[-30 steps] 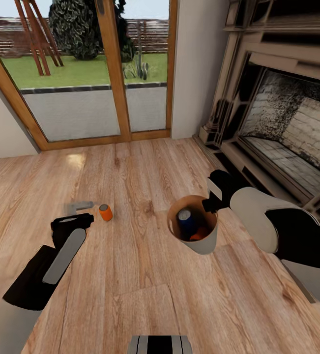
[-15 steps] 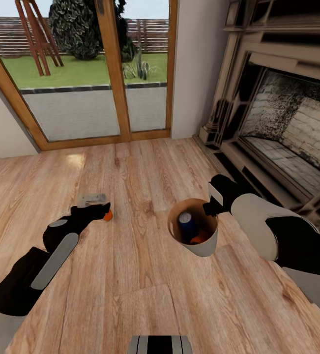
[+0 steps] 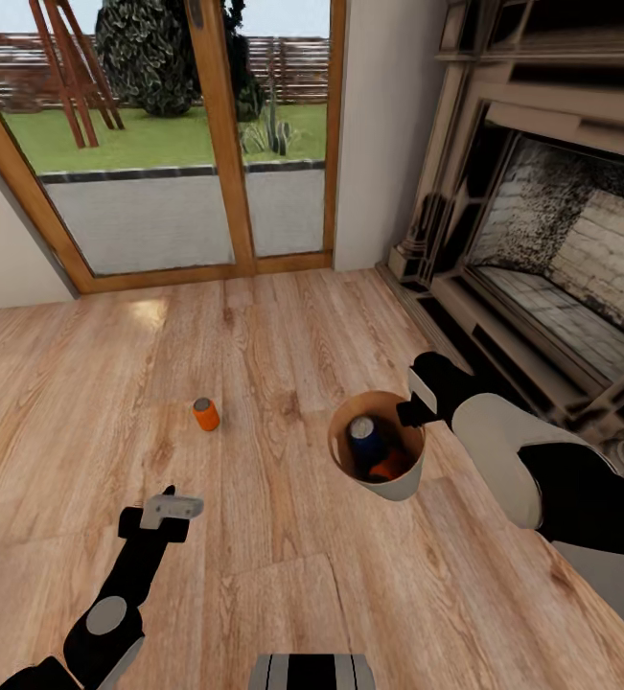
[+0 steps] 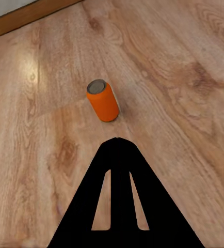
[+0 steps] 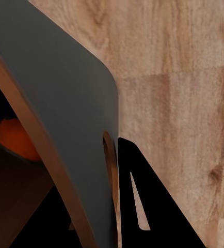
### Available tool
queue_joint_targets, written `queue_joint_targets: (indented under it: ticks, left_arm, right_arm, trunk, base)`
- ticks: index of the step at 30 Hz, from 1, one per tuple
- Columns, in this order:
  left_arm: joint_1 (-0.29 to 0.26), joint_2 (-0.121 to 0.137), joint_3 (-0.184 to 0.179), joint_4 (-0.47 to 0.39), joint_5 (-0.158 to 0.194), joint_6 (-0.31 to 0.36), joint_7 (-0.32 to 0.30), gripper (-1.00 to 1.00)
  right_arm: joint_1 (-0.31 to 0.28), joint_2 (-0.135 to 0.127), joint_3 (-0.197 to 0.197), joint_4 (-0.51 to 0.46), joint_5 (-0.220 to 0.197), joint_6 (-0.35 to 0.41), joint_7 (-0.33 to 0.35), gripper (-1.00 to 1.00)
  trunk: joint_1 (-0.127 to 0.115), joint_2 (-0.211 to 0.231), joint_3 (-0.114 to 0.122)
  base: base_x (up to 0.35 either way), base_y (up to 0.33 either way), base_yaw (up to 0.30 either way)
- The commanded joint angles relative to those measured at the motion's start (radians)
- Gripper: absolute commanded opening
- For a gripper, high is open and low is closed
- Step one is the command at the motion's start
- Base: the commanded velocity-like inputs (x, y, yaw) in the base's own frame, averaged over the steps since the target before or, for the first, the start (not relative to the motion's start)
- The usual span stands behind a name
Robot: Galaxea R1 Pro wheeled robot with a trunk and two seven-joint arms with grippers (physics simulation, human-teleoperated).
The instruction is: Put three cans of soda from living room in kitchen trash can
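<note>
Copper-lined pale round bin (image 3: 395, 482) clamped at its rim by right gripper (image 3: 409, 414).
Left gripper (image 3: 171, 505) fingers together, empty, short of upright orange metal-topped can (image 3: 205, 414).

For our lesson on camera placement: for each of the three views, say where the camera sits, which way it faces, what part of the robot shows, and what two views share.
Head view: on the robot's head, facing forward and down over the wood floor; both arms, left end effector, right end effector at the trash can.
Left wrist view: on the left arm, facing the orange can; dark fingers show.
Right wrist view: on the right arm, at the bin wall; a finger shows.
Shared: head and left wrist views both show the standing orange can.
</note>
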Motion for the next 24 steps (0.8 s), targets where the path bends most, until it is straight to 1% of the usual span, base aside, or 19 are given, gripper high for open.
queue_joint_targets:
  ticks: [1,6,8,9,11,13,14,15,16,17,24]
  left_arm:
    - [0.005,0.000,0.000,0.006,0.003,-0.010,0.000,-1.00]
    - [0.011,0.000,0.000,0.041,0.010,-0.038,-0.002,-1.00]
    - [0.012,0.001,0.000,0.054,0.025,-0.044,-0.016,-1.00]
    - [0.012,0.002,0.000,0.057,0.038,-0.045,-0.030,-1.00]
    - [0.012,0.005,0.002,0.067,0.113,-0.048,-0.105,-1.00]
    - [0.012,0.006,0.013,0.069,0.147,-0.050,-0.132,-1.00]
    - [0.012,0.006,0.034,0.070,0.169,-0.053,-0.152,1.00]
    - [0.013,0.005,0.056,0.071,0.183,-0.054,-0.165,1.00]
    - [0.013,0.004,0.065,0.070,0.188,-0.054,-0.170,1.00]
    - [0.013,0.001,0.089,0.066,0.199,-0.047,-0.177,1.00]
    - [0.012,-0.001,0.122,0.058,0.207,-0.040,-0.177,1.00]
  right_arm:
    - [0.011,-0.004,-0.002,-0.014,-0.007,-0.001,0.004,-1.00]
    - [0.047,-0.014,-0.001,-0.075,-0.008,-0.002,0.006,-1.00]
    - [0.069,-0.016,-0.001,-0.115,-0.009,-0.002,0.010,-1.00]
    - [0.076,-0.016,-0.001,-0.129,-0.009,-0.001,0.013,-1.00]
    - [0.104,-0.017,0.000,-0.174,-0.009,-0.001,0.025,-1.00]
    - [0.112,-0.016,0.001,-0.187,-0.009,-0.001,0.029,-1.00]
    - [0.118,-0.016,0.004,-0.195,-0.009,-0.001,0.032,-1.00]
    - [0.121,-0.015,0.010,-0.200,-0.009,-0.001,0.033,-1.00]
    - [0.122,-0.015,0.014,-0.202,-0.009,-0.001,0.034,-1.00]
    - [0.125,-0.015,0.028,-0.207,-0.009,-0.001,0.035,-1.00]
    - [0.127,-0.013,0.039,-0.212,-0.009,0.002,0.036,-1.00]
  trunk:
    - [0.000,0.000,0.000]
    - [0.000,0.000,0.000]
    - [0.000,0.000,0.000]
    - [0.000,0.000,0.000]
    - [0.000,0.000,0.000]
    - [0.000,0.000,0.000]
    - [0.000,0.000,0.000]
    - [0.000,0.000,0.000]
    - [0.000,0.000,0.000]
    - [0.000,0.000,0.000]
    - [0.000,0.000,0.000]
  base:
    - [0.000,0.000,0.000]
    - [0.000,0.000,0.000]
    - [0.000,0.000,0.000]
    - [0.000,0.000,0.000]
    - [0.000,0.000,0.000]
    - [0.000,0.000,0.000]
    - [0.000,0.000,0.000]
    - [0.000,0.000,0.000]
    - [0.000,0.000,0.000]
    - [0.000,0.000,0.000]
    - [0.000,0.000,0.000]
